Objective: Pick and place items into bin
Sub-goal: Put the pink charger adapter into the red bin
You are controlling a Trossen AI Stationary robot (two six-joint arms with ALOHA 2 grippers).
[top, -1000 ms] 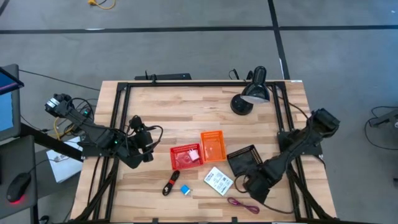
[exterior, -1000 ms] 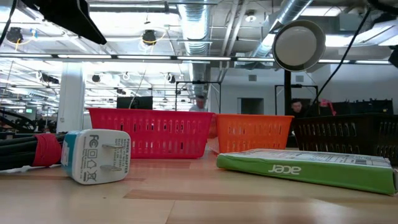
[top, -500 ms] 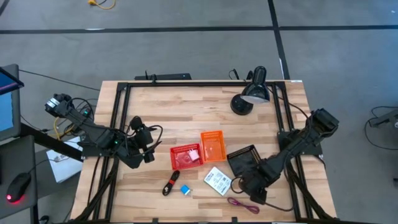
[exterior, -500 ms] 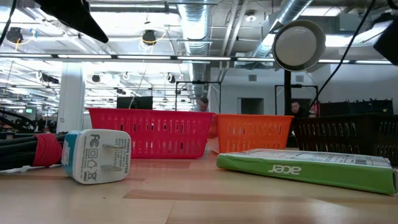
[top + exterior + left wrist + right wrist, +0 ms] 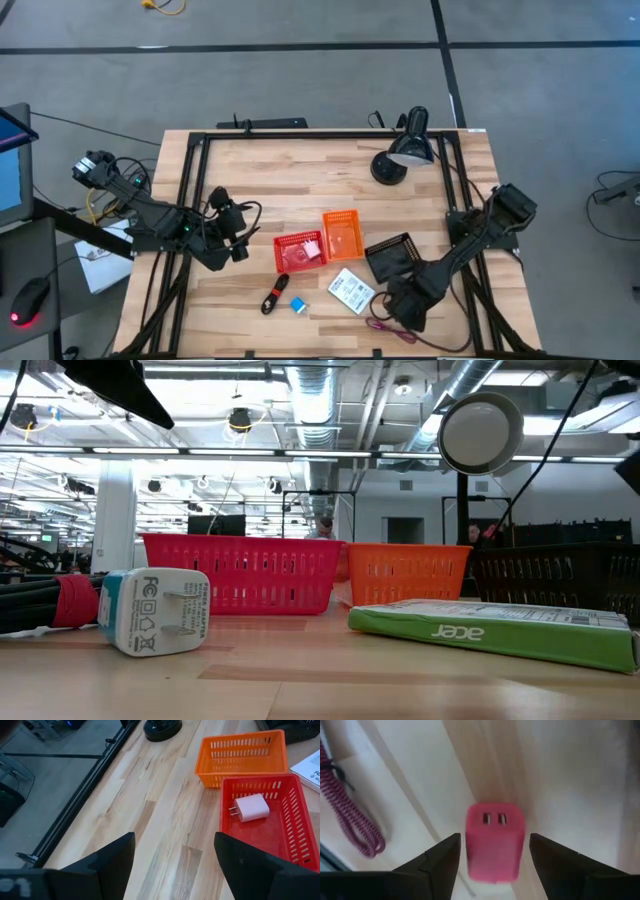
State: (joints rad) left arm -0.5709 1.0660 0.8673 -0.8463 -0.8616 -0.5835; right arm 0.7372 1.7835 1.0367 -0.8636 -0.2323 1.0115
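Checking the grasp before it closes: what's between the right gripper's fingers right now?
In the right wrist view, the bright pink cube, a charger block, sits on bare wood between the open fingers of the right gripper. The maroon cord lies outside them.

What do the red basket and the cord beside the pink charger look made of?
Red basket: seemingly moulded plastic, given its even slotted walls and slight sheen. Maroon cord: looks braided fabric or ribbed sheath; the ridged, matte surface leaves it open. Pink charger: smooth matte plastic, apparently.
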